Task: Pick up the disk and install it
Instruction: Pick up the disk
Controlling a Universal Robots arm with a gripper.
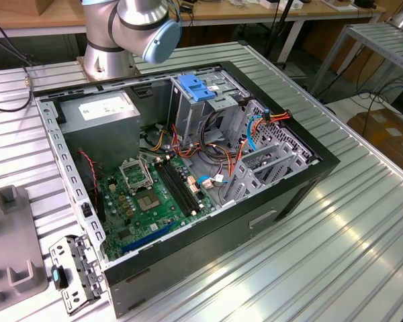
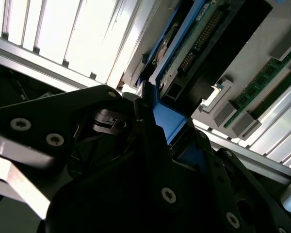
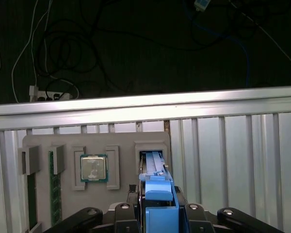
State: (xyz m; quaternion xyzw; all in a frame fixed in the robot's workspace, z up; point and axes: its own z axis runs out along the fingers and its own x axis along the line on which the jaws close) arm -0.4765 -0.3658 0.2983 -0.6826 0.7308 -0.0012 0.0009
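Pick step in hand. In first wrist view, tool clenched on disk by its blue frame. Disk stood on edge in slot of grey tray near bench edge, beside CPU — not yet lifted clear. Open PC case sat mid-bench, well apart. Judged: getting out called for straight pull along slot — no twist.

We see the disk standing on edge in a slot of the grey tray, black-bodied, blue frame along its edges, connector pins bared at one end.
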